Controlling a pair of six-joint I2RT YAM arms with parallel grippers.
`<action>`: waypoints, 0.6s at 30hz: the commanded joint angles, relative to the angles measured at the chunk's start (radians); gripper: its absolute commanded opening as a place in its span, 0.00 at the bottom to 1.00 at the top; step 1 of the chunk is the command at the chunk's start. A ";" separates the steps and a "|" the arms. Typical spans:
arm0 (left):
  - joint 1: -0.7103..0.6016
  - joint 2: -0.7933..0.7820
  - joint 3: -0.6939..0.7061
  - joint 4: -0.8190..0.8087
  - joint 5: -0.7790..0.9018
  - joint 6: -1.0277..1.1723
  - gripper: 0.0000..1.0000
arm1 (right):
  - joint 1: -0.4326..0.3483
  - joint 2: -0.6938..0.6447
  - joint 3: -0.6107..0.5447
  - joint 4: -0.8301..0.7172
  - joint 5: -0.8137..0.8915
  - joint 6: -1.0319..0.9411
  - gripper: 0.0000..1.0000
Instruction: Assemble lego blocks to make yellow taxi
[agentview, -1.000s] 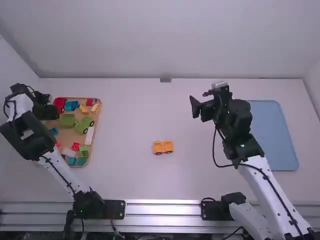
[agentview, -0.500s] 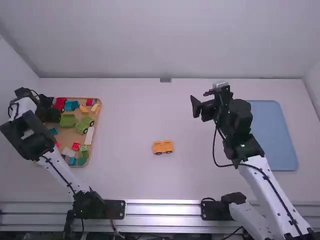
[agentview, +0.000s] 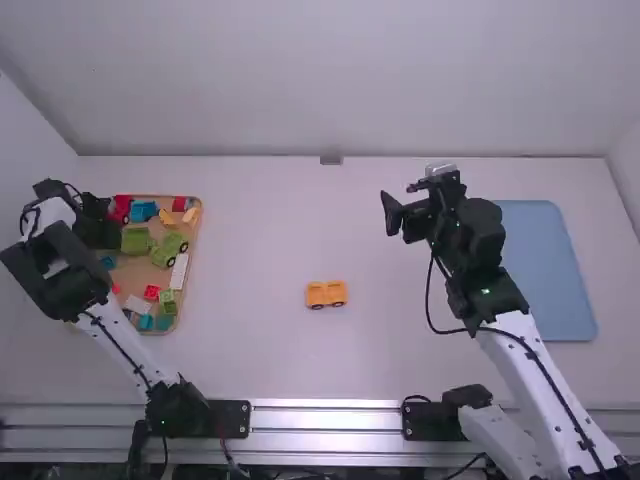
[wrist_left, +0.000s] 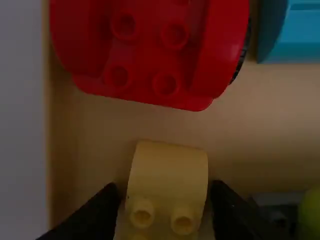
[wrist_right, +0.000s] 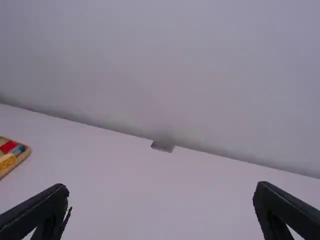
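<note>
Since a second ago, the left gripper (wrist_left: 165, 187) has gone a little bit to the right, farther in over the tan wooden tray (agentview: 194, 250). The right gripper (wrist_right: 162, 186) has not gone anywhere. It is up over the white counter (agentview: 260, 370), with its jaws wide apart and nothing in them.

The left jaws are closing on a pale yellow plastic block (wrist_left: 167, 172) with a curved end and round bumps. They are close to both of its sides, down in the tray. A red plastic piece with a black wheel (wrist_left: 165, 50) is just beside it.

The yellow-orange plastic toy car (agentview: 326, 294) is on the counter, near the middle, standing on its black wheels. So the bottom of the taxi looks done, and I think some top parts are left to add. The pale yellow block may be next to go on. More yellow blocks (agentview: 168, 218) are in the tray. The next job seems to be lifting the block out without bumping the red piece, then pressing it onto the car.
</note>
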 joint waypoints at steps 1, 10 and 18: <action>-0.008 0.013 -0.008 -0.006 0.014 0.015 0.45 | 0.005 0.006 0.039 0.002 0.002 0.006 0.99; -0.007 0.013 -0.005 -0.029 -0.038 0.014 0.29 | 0.005 0.006 0.039 0.001 0.002 0.006 0.99; -0.012 0.006 0.126 -0.159 -0.038 -0.091 0.19 | 0.006 0.006 0.039 -0.002 0.002 0.005 0.99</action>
